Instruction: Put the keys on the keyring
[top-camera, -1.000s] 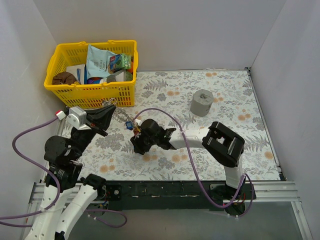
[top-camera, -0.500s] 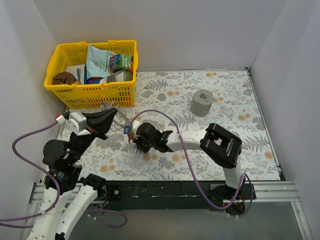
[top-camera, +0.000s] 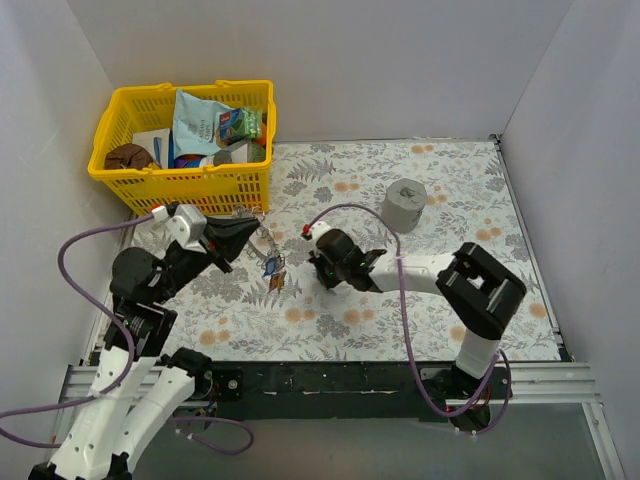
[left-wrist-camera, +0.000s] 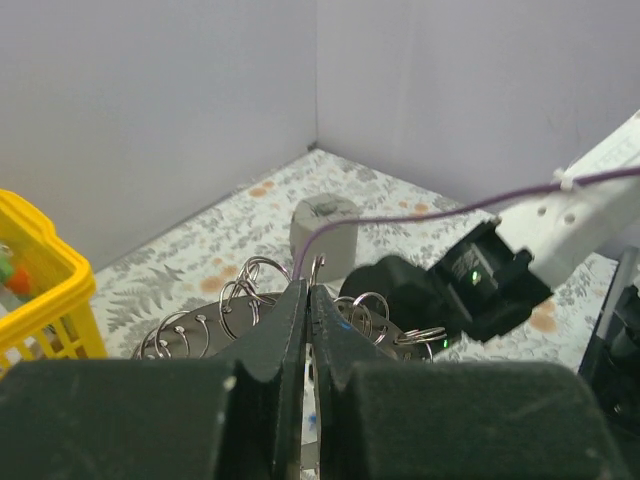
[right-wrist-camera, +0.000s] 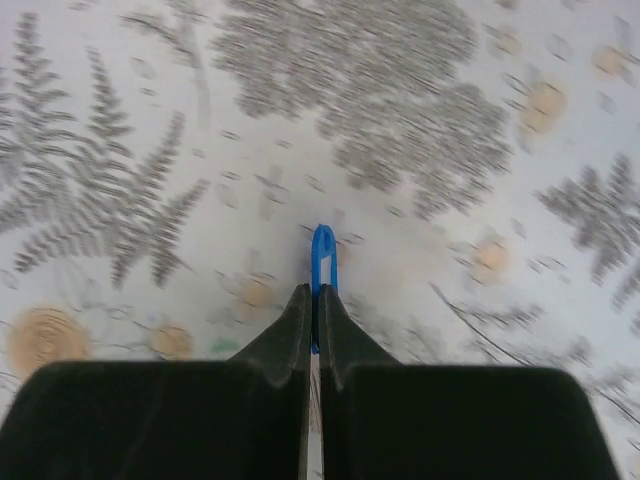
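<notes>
My left gripper (top-camera: 243, 234) is shut on the keyring (top-camera: 262, 243), held above the table's left side. Two keys (top-camera: 274, 270), one blue and one reddish, dangle from it. In the left wrist view the jaws (left-wrist-camera: 308, 290) pinch a thin metal hook of the keyring (left-wrist-camera: 320, 266), and small silvery loops fan out on both sides. My right gripper (top-camera: 324, 270) hangs just right of the dangling keys, pointing down at the cloth. Its jaws (right-wrist-camera: 315, 292) are shut on a blue key (right-wrist-camera: 323, 255), whose looped head sticks out past the tips.
A grey cylinder (top-camera: 404, 205) stands at the back right of the floral cloth. A yellow basket (top-camera: 200, 190) full of packets sits at the back left, close behind the left gripper. The right arm's purple cable (top-camera: 350, 210) arcs over the middle.
My right gripper has closed on the blue key and pulled right, away from the keyring. The left gripper has shifted slightly right with the keyring.
</notes>
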